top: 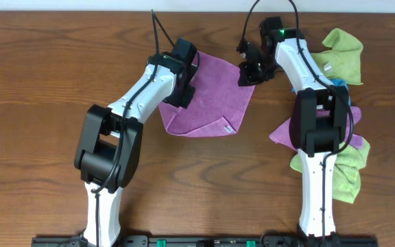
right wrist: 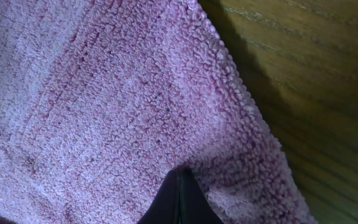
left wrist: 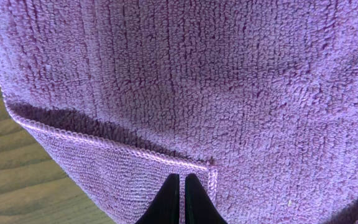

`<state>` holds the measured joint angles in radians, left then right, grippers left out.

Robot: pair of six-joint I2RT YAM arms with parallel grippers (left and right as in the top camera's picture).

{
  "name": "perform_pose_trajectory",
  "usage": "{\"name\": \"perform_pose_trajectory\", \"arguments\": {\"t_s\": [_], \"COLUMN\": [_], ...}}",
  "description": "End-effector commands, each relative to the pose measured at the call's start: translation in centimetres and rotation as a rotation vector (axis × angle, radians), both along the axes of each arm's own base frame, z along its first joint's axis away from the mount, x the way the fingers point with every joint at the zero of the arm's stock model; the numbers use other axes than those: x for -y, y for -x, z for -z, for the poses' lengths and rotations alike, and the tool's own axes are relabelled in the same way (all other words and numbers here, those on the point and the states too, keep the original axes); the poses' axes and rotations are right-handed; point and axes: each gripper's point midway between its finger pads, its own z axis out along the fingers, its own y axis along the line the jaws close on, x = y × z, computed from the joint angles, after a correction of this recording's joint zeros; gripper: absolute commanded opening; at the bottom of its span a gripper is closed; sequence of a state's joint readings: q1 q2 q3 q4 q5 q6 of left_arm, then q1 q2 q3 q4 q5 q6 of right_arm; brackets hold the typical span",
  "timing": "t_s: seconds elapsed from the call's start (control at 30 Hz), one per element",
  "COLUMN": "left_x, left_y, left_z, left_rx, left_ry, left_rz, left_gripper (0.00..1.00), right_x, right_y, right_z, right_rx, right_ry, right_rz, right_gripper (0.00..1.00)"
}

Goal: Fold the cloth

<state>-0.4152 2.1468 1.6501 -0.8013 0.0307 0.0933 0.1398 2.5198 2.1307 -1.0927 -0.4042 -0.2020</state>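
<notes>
The purple-magenta square microfibre cloth (top: 211,92) looks matt and nubbly, its hem stitched. The brown wooden desk (top: 46,68) is smooth and grained.

Setting: robotics lab bench. Evidence: two white-and-black jointed arms, left (top: 125,113) and right (top: 317,123), mounted on a black rail (top: 204,241) at the edge of a wood-grain tabletop (top: 33,82), cables (top: 158,31) looping off them. Stock at one side: heaped microfibre cloths (top: 345,58) in lime-green, blue and purple.

Brown wooden table (top: 40,82) with visible grain; pale strip (top: 60,4) beyond its far edge
</notes>
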Motion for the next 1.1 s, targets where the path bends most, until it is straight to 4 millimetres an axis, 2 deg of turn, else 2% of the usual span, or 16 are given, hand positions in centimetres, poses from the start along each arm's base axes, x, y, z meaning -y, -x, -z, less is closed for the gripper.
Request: {"name": "perform_pose_trajectory", "arguments": {"t_s": [0.0,0.13,0.43,0.57,0.67,0.73,0.87,0.97,1.03,1.07], "left_x": [0.4,0.5,-0.6,-3.0,-5.4,-6.1,-6.5,-7.2,-7.0,-6.1], "left_y": [-0.1,0.6,2.8,4.3,5.4,5.5,5.9,6.7,6.0,5.1], "left_z": [-0.7,0.1,2.2,2.2,1.1,0.0,-2.0,-2.3,-2.5,-2.8], "left_rx": [0.006,-0.026,-0.094,-0.141,-0.171,-0.168,-0.161,-0.193,-0.164,-0.131], "left_ry": [0.033,0.044,0.007,-0.117,-0.242,-0.277,-0.285,-0.298,-0.268,-0.215], "left_rz": [-0.017,-0.013,-0.015,-0.026,-0.032,-0.052,-0.068,-0.083,-0.133,-0.152], "left_gripper": [0.06,0.06,0.06,0.06,0.06,0.06,0.06,0.06,0.06,0.06], "right_x": [0.3,0.4,0.7,1.3,1.6,1.8,1.9,1.9,1.9,1.9], "right_y": [1.5,1.3,1.1,1.0,0.9,0.8,0.8,0.8,0.8,0.9], "right_z": [3.7,3.7,3.7,3.7,3.7,3.7,3.7,3.7,3.7,3.7], "right_rx": [-0.081,-0.073,-0.07,-0.071,-0.073,-0.073,-0.073,-0.073,-0.074,-0.075], "right_ry": [0.054,0.052,0.051,0.051,0.051,0.051,0.051,0.051,0.051,0.051], "right_rz": [-0.003,-0.001,0.006,0.018,0.026,0.03,0.034,0.035,0.035,0.035], "right_gripper": [0.01,0.01,0.01,0.01,0.01,0.01,0.01,0.01,0.01,0.01]}}
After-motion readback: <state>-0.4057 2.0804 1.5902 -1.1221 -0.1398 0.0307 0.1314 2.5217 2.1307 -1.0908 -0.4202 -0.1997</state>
